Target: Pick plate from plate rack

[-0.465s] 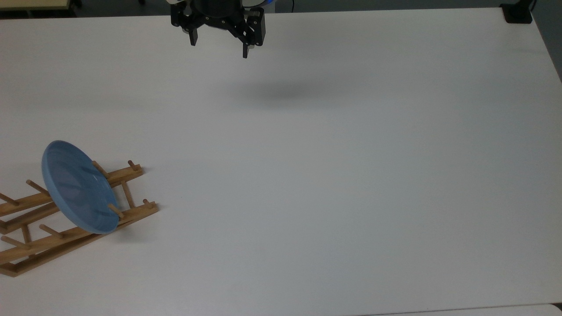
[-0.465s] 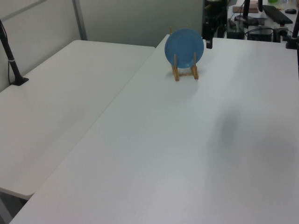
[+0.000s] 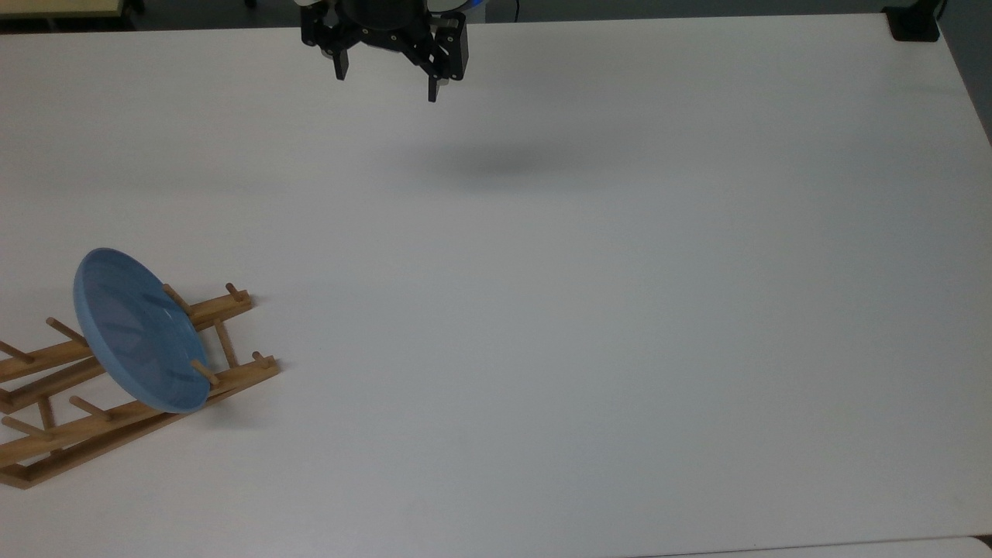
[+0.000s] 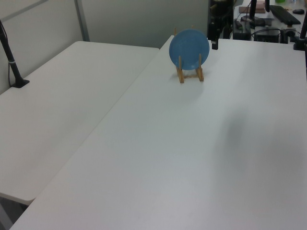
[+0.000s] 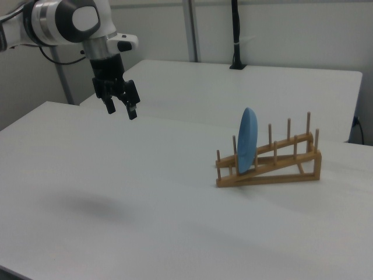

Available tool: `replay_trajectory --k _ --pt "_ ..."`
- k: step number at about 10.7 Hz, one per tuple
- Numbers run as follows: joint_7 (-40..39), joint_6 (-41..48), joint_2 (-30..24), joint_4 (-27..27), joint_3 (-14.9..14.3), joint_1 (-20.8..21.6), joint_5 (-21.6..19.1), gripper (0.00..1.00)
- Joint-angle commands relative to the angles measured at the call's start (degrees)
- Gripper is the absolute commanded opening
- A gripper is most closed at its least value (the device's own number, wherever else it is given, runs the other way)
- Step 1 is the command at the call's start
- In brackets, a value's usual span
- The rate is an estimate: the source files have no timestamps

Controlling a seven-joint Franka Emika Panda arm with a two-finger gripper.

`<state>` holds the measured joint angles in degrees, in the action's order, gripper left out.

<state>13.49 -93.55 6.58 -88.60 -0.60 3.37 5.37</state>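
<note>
The light-blue plate [image 3: 139,329] stands on edge between the pegs of the wooden plate rack [image 3: 240,376], near the top view's lower left corner. My gripper [image 3: 386,84] hangs high over the table at the top view's upper edge, far from the plate, open with nothing between its fingers. In the right view the gripper [image 5: 120,109] is at the upper left, while the plate [image 5: 247,141] leans in the rack [image 5: 280,166] at the right. In the left view the plate [image 4: 189,49] faces the camera in the rack [image 4: 189,75], with the gripper [image 4: 214,43] just to its right.
The white table [image 3: 581,310] stretches wide and bare to the top view's right of the rack. A black clamp [image 3: 914,23] sits at its far right corner. A second white table [image 4: 57,110] adjoins it, with a black pole [image 4: 12,62]. Cluttered desks [image 4: 273,19] stand behind.
The gripper has not moved. The plate and rack have not moved.
</note>
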Motion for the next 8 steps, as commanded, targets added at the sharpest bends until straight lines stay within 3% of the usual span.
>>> replay_trajectory --k 1,8 --pt "-1.62 1.88 -1.57 -0.61 -0.72 0.33 -0.53 1.0" --pt "-1.71 1.18 -1.4 -0.61 -0.81 0.32 -0.18 1.0"
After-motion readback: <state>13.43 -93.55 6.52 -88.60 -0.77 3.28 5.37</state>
